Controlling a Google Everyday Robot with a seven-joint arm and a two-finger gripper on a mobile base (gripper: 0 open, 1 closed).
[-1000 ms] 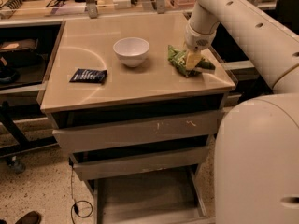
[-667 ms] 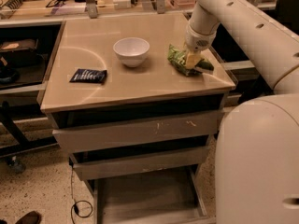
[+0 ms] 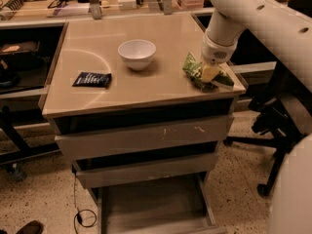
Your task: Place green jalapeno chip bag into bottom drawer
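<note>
Pincer: set down on the bag. Its tip is partly masked by the arm and foil, but it is shut.
Bag: lying on the desk directly under the pincer, with its right end close to the desk's edge. Lettering illegible.
Bottom drawer: pulled out, well below and left of the pincer, its front cut off by the frame.
Bowl, packet: left of the pincer, well apart, with a stretch of desktop between.
Change: pincer and bag have shifted a little toward the desk's right front edge. Less of the lower right is filled by the robot's body, and a chair is uncovered.
</note>
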